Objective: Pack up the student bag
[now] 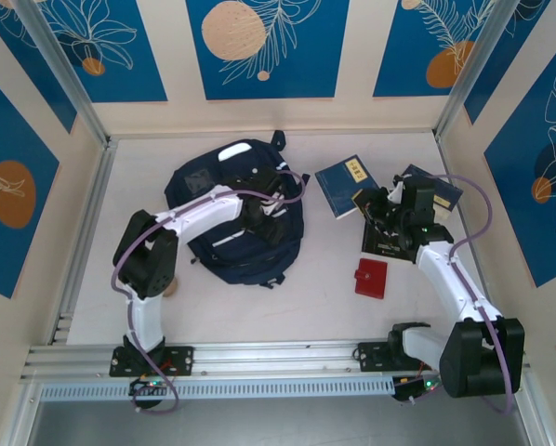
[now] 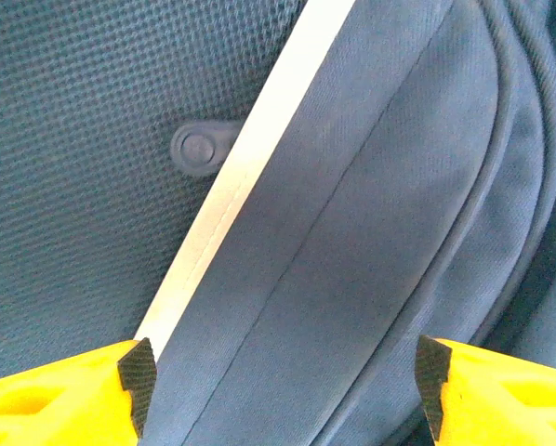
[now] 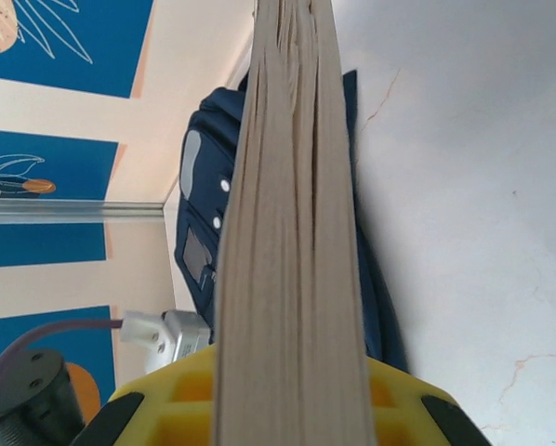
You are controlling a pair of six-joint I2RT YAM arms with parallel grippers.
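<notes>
The student bag [image 1: 245,258] lies flat on the tabletop [image 1: 287,321], left of the middle and up toward the far edge. It looks like soft woven cloth: probably light if little is in it, limp, and likely to sag or fold rather than lift as 1 piece. The weave should give decent friction, but a broad flat panel offers little to pinch. A raised seam, a strap or the lip of an opening would make a better hold. The left gripper [image 2: 284,386] hangs close over the cloth beside a white stripe [image 2: 231,214], jaws spread and holding nothing. The right gripper [image 3: 287,413], nearer the right edge, has its jaws pinching a book [image 3: 292,232], page edges facing its camera. Being stiff, the book should slide in if the bag's mouth is held wide.
</notes>
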